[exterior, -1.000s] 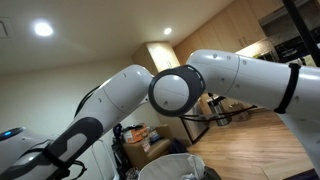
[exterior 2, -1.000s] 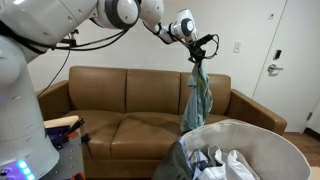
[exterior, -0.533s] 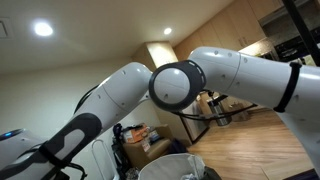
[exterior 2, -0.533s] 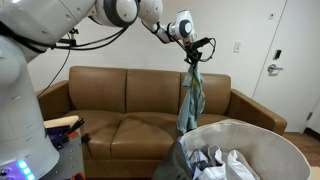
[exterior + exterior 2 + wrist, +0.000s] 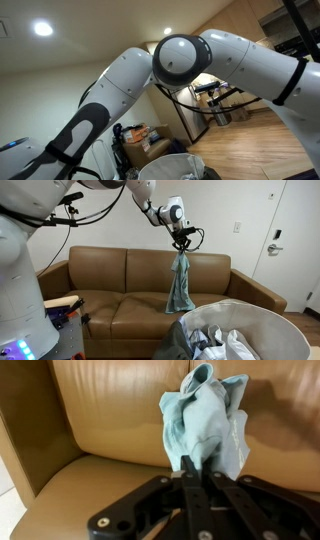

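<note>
We see the cloth [image 5: 180, 283], a pale teal one, hanging in the air from the gripper [image 5: 183, 244], whose fingers are pressed together on its top edge. It droops in loose folds in front of the backrest of the sofa [image 5: 110, 275]. Its lower end comes down near the seat, and we cannot tell whether it touches. In the wrist view we look along the closed fingers [image 5: 190, 482] at the bunched cloth, with brown leather behind and beside it. Near the cloth and closer to the camera stands a basket [image 5: 268, 318] with a pale rim, and it holds crumpled laundry [image 5: 225, 345] in white and dark tones. Behind the sofa we see a white wall with a door [image 5: 292, 240] at the side. In an exterior view the arm [image 5: 180, 58] fills most of the picture and the gripper is outside it.
</note>
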Available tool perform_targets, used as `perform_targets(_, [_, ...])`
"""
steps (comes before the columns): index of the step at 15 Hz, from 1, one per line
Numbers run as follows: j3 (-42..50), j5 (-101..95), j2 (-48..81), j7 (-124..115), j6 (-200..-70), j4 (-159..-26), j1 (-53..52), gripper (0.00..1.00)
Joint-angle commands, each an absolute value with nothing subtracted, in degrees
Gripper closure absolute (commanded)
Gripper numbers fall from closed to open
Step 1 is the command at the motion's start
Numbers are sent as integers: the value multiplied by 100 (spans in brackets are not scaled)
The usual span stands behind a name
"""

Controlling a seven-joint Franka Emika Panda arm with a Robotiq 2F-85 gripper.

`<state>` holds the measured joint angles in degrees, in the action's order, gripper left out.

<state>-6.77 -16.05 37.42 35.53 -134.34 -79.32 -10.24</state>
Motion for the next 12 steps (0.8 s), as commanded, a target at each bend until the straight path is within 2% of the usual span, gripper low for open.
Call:
perform_targets(1, [-728, -1644, 3756, 3530, -13403, -7900, -997, 93])
perform_targets(6, [-817, -1498, 3783, 3641, -13228, -7852, -919, 93])
perform_targets(12, [-343, -1531, 2347, 2357, -12157, -8978, -664, 93])
